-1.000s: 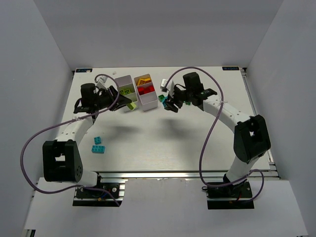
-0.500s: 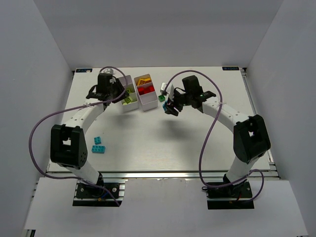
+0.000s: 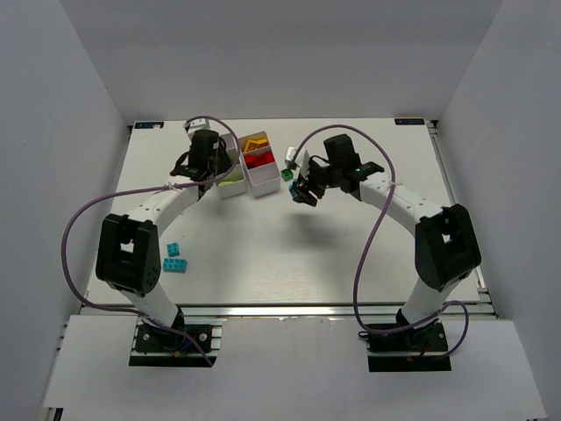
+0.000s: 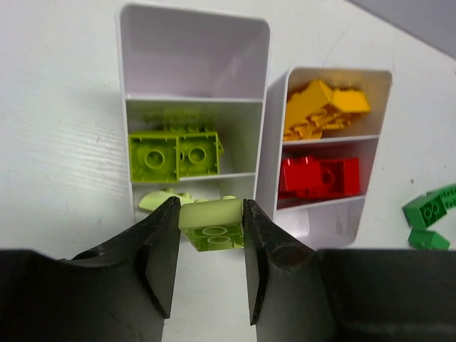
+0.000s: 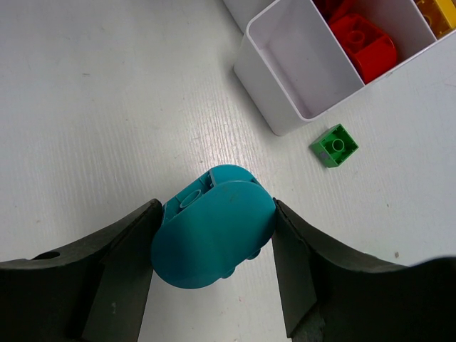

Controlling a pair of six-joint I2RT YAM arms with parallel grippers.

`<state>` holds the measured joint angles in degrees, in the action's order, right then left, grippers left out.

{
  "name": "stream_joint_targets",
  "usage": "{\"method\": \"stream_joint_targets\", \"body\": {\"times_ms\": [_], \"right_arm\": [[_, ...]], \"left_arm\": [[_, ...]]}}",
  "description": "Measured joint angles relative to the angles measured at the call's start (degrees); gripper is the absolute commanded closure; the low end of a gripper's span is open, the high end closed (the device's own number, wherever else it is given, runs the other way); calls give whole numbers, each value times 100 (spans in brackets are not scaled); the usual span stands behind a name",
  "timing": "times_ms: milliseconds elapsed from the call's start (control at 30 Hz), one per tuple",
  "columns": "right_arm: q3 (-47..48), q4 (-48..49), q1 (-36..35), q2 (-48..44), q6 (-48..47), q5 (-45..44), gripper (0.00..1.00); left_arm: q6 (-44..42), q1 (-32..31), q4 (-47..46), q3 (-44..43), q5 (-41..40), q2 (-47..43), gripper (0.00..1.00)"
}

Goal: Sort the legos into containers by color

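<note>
My left gripper (image 4: 211, 242) is shut on a lime green lego (image 4: 212, 224), hanging over the near end of the left container (image 4: 125, 85). That container's far compartment is empty, its middle one holds lime legos (image 4: 174, 153), and pale lime pieces (image 4: 162, 199) lie in the near one. The right container (image 4: 275, 142) holds yellow and orange legos (image 4: 324, 107), then red legos (image 4: 317, 177). My right gripper (image 5: 214, 246) is shut on a rounded cyan lego (image 5: 214, 235) above the table, just short of the right container's empty near compartment (image 5: 299, 71).
A dark green lego (image 5: 334, 145) lies on the table beside the right container, with more green ones (image 4: 431, 206) nearby. Two cyan legos (image 3: 173, 250) (image 3: 174, 265) lie at the near left of the table, beside the left arm.
My left arm has swung right and forward, carrying the lime lego a little farther back over the left container. The right gripper shifted only slightly with its cyan lego.
</note>
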<state>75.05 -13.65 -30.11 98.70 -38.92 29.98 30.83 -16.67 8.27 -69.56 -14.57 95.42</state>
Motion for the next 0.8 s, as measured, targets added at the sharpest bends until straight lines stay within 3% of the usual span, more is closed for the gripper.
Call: {"method": "stream_joint_targets", "body": {"times_ms": [533, 800], "right_arm": [[-90, -9, 7, -39, 0, 2, 100], [-90, -9, 11, -39, 0, 17, 100]], "left_arm": [[-188, -116, -538, 254, -452, 328, 100], [-238, -120, -627, 271, -581, 398, 83]]}}
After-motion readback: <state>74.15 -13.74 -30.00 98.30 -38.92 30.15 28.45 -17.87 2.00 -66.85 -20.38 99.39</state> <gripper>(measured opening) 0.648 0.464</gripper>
